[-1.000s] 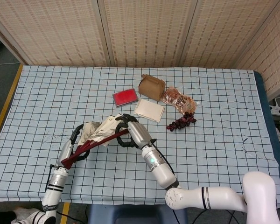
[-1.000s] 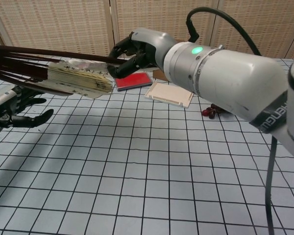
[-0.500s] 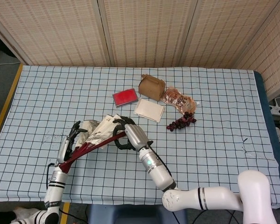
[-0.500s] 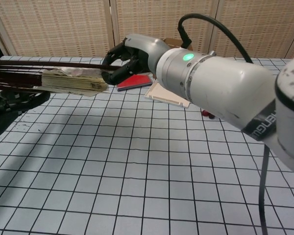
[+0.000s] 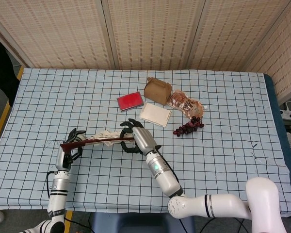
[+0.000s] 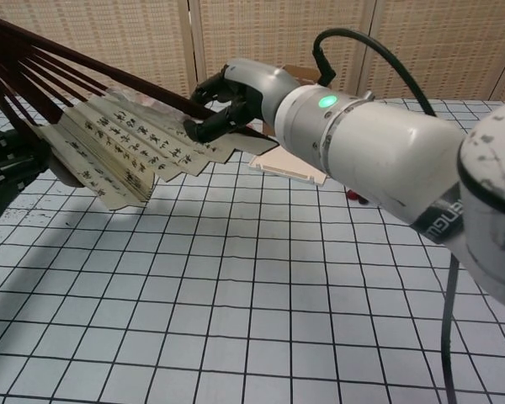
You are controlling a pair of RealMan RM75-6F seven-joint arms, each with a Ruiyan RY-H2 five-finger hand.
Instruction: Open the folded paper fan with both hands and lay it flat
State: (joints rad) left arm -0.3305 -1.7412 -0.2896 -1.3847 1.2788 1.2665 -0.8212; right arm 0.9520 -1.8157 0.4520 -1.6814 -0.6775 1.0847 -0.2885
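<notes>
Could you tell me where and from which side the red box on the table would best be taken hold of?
The red box lies flat on the checked cloth, a thin slab with little height to pinch. I would probably come from above and close across its two short edges. Its near side is open; the cardboard carton and the white pad crowd the right.

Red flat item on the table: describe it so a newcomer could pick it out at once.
On the checkered tablecloth, look at the cluster of items near the far middle edge. The red flat item lies leftmost there, left of the brown cardboard box and the cream flat pad. It is the only solid red thing in that group.
</notes>
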